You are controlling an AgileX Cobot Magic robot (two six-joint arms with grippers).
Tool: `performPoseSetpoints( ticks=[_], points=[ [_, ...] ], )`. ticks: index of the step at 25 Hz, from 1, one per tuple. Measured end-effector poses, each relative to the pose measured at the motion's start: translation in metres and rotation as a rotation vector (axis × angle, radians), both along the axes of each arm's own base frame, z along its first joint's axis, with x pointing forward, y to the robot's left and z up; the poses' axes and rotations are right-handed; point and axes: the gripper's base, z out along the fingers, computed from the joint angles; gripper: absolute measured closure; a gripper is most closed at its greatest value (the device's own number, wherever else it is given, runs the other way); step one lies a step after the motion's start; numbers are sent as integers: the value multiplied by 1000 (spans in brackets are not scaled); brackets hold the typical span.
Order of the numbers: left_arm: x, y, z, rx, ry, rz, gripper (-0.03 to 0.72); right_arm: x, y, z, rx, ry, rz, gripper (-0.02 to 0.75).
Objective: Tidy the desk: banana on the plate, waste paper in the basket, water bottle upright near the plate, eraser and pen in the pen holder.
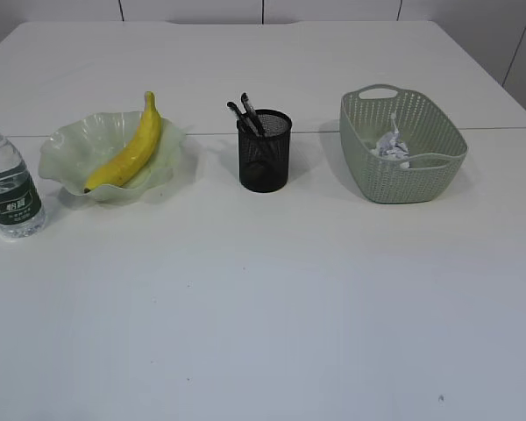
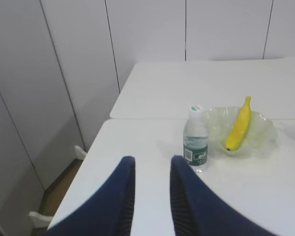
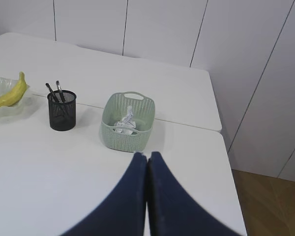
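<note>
The yellow banana [image 1: 128,147] lies in the pale green plate [image 1: 63,149]. A water bottle [image 1: 9,189] stands upright just left of the plate. Two dark pens [image 1: 245,114] stick out of the black mesh pen holder [image 1: 265,158]; the eraser does not show. Crumpled waste paper [image 1: 391,145] rests inside the green basket [image 1: 438,171]. My left gripper [image 2: 152,160] is open and empty, pulled back from the bottle [image 2: 195,140], with the banana [image 2: 239,129] beyond. My right gripper [image 3: 148,156] is shut on nothing, short of the basket [image 3: 125,135]. Neither gripper appears in the exterior view.
The white table's left edge [image 2: 83,169] drops to the floor beside my left gripper. Its right edge [image 3: 231,177] runs beside my right gripper. A seam [image 1: 316,133] joins a second table behind the objects.
</note>
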Motion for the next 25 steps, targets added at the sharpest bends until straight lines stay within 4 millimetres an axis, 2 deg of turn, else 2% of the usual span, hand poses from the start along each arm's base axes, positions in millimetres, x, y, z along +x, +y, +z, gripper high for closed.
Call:
performPoseSetpoints(
  ticks=[5,11,17,25],
  points=[
    [3,-3,-12,-40,102,-29,525,-6,-1,-2,5,-19,2,745],
    [26,-5,-40,-69,208,-60,525,-12,1,-4,31,-33,33,745],
    [52,-7,-76,-95,313,-89,525,-12,1,-4,39,-35,36,745],
    [59,-8,-87,-50,354,-109,526,-12,1,-5,39,-32,37,745]
  ],
)
